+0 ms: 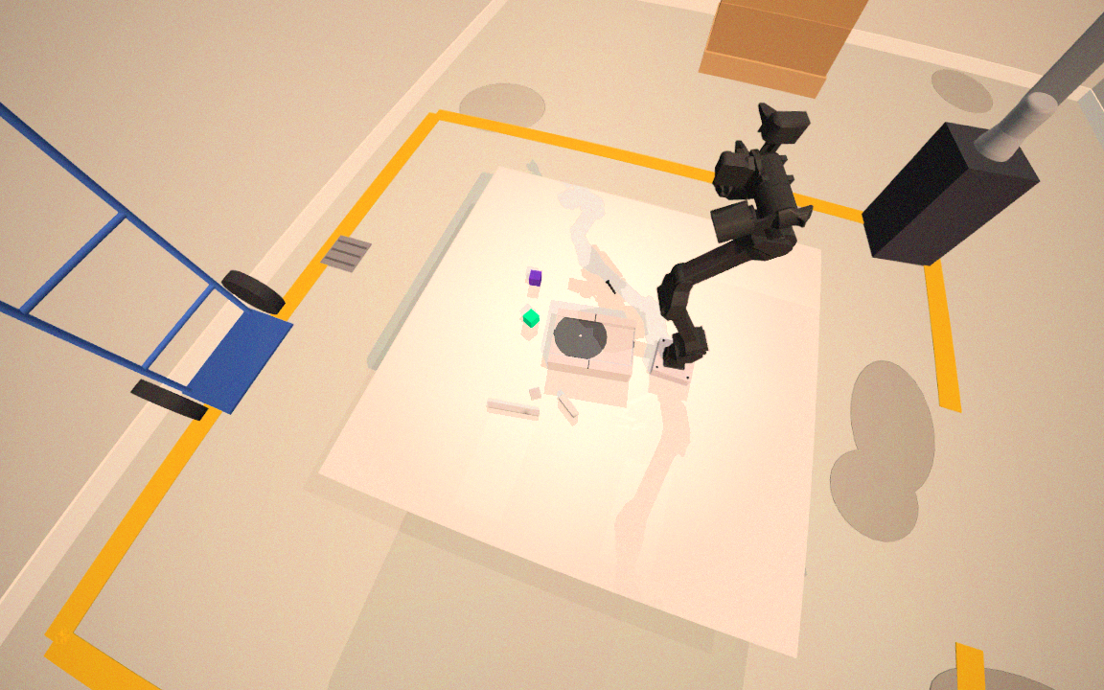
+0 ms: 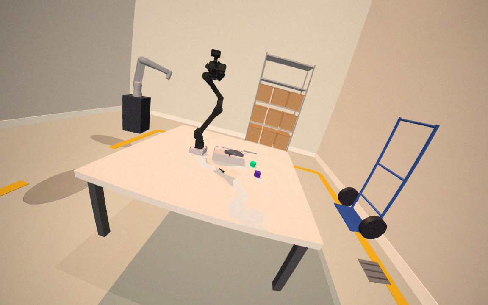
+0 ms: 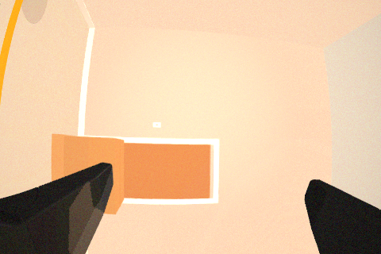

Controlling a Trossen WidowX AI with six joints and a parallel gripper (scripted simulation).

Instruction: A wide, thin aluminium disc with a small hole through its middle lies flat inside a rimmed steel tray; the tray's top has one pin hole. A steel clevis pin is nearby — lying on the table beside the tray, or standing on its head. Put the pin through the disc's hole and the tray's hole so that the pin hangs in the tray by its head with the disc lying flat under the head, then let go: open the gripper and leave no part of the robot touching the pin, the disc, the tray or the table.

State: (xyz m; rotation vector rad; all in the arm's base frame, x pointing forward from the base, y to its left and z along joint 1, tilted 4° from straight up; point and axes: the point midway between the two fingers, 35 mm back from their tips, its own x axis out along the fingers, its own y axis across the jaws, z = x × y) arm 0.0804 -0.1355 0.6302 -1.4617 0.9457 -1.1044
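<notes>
The gripper's [image 1: 766, 194] [image 2: 215, 70] [image 3: 208, 172] fingers stood wide apart, grasping and touching nothing. The pin [image 1: 610, 287] [image 2: 221, 170], small and dark, apparently lay on its side, between the tray [image 1: 588, 371] [image 2: 228, 158] and the bench's [image 1: 710, 532] [image 2: 143, 170] upper edge in the top view. The grey disc [image 1: 569, 345] [image 2: 234, 153] lay inside the tray. Only the wrist view showed a doorway [image 3: 216, 171].

Dark disc [image 1: 580, 337] [image 2: 234, 153] flat inside pale tray [image 1: 588, 372] [image 2: 228, 158] | black pin [image 1: 609, 287] [image 2: 221, 170] beside tray, apparently lying

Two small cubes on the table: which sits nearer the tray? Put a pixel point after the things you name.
The green cube [image 1: 530, 318] [image 2: 253, 164], beside the tray [image 1: 590, 363] [image 2: 228, 158]; the purple one [image 1: 535, 278] [image 2: 257, 174] lies farther off.
</notes>
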